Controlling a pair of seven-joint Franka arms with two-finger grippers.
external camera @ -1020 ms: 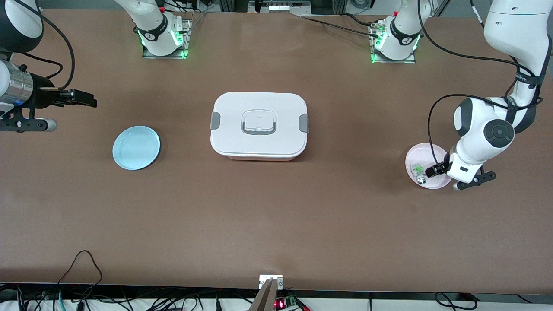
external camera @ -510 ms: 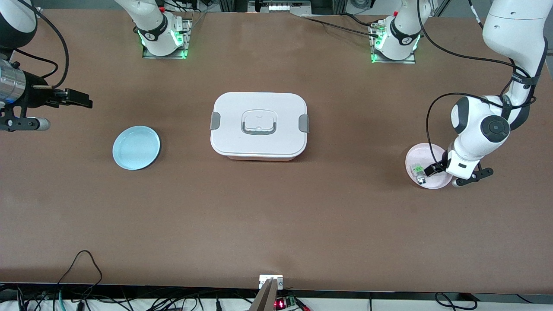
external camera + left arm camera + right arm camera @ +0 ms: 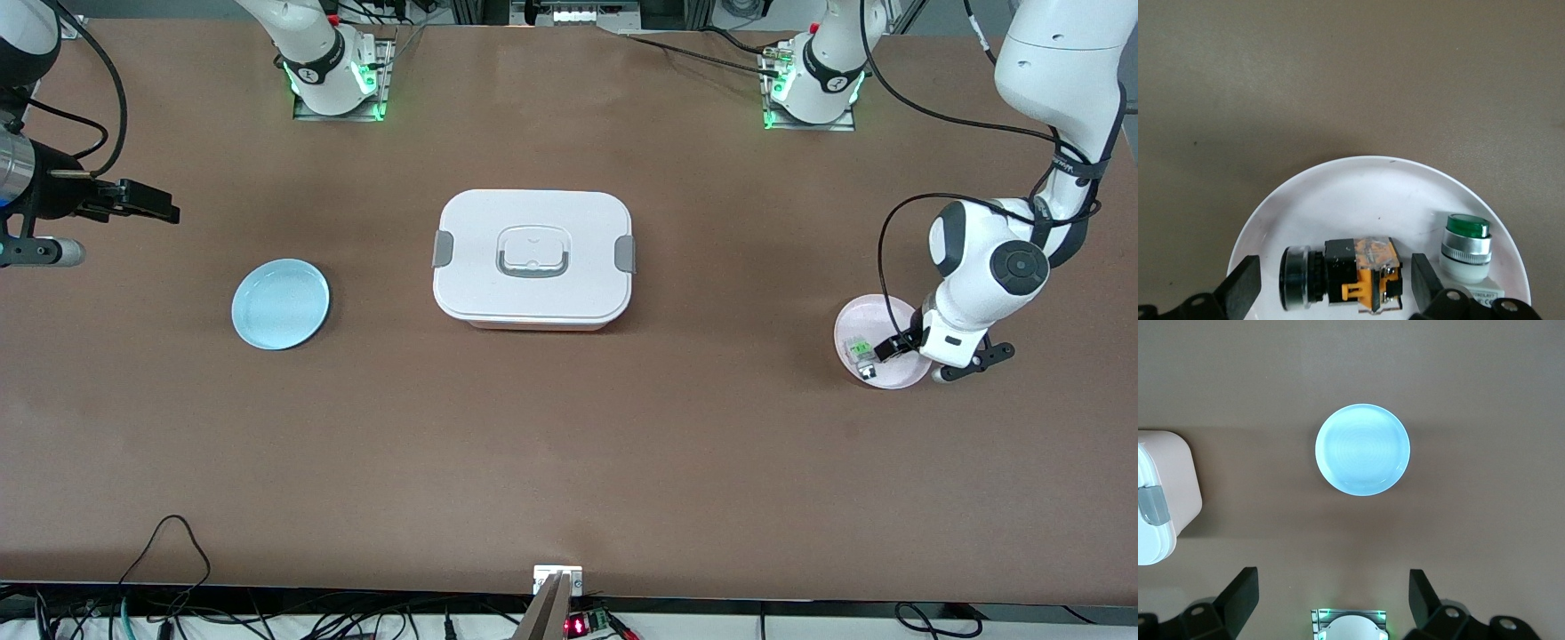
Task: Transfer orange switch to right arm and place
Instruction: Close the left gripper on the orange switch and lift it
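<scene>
The bench [image 3: 569, 444] is seen whole from a high front camera facing the bases, while the pink plate [image 3: 1358, 193] is viewed closely from above by the left wrist camera and the blue plate [image 3: 1363, 449] from higher by the right.

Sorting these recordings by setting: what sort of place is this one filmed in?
Most likely a robotics lab bench, not a home or factory. Two arms are bolted to a brown table, loose cables run along its edge, and the few props, like the white lidded box and blue saucer, look staged.
</scene>
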